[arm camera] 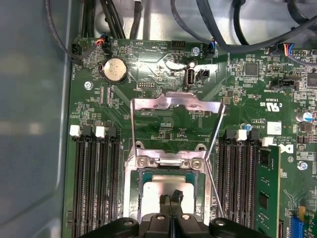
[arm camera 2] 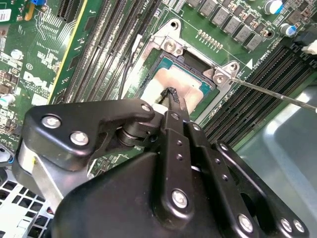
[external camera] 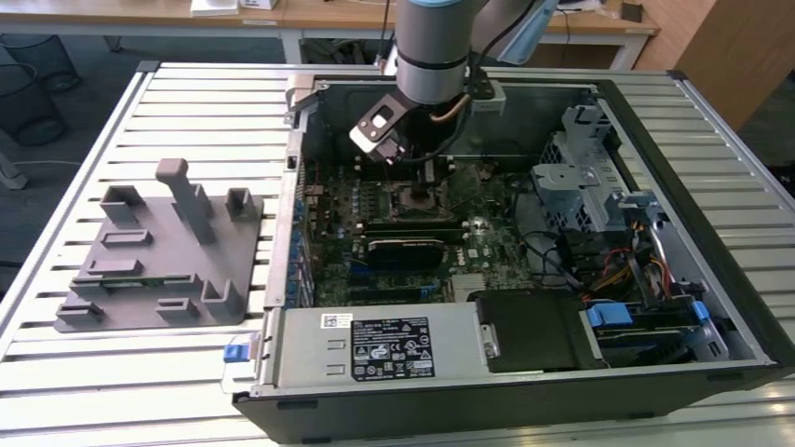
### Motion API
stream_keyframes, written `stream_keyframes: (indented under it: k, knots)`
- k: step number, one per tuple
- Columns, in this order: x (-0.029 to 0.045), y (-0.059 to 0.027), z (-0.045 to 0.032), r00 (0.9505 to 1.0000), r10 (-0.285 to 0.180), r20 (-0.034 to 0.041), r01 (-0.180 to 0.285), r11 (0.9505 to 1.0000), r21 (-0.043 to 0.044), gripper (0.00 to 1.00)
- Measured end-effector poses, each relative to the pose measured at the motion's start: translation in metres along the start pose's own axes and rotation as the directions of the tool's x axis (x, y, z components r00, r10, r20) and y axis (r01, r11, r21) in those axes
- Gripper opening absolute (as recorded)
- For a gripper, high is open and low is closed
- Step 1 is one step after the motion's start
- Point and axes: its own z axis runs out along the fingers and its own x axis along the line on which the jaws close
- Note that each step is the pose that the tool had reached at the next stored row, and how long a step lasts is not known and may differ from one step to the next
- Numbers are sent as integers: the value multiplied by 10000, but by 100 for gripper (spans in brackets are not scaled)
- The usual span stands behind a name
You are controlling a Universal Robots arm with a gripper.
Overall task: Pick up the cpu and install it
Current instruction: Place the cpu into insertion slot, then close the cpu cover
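The cpu (arm camera 2: 194, 88) lies flat in the motherboard socket (arm camera: 171, 162), its pale silvery top (arm camera: 157, 185) framed by the socket's metal bracket. The hinged load plate (arm camera: 176, 105) stands folded back and open, and the thin lever (arm camera: 214, 163) is raised beside it. My gripper (arm camera 2: 171, 94) is shut, with both narrow black fingertips pressed together. They rest on the middle of the cpu's top in both wrist views (arm camera: 171, 195). In the exterior view the arm reaches straight down into the open computer case, with the gripper (external camera: 426, 177) over the socket (external camera: 416, 197).
The grey plastic fixture tray (external camera: 149, 270) sits on the slatted table at the exterior view's left. Inside the case (external camera: 733, 279) are the power supply (external camera: 372, 346), the drive cage (external camera: 584, 186) and cables. Memory slots (arm camera: 94, 183) flank the socket on both sides.
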Motion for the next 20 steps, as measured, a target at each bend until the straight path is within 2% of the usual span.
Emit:
stream_keyframes:
  k: [15,20]
  knots:
    - [-2,3,-112,10000,0,0,0,10000,0,11]
    - [-2,4,-125,10000,-1,-2,1,10000,-1,11]
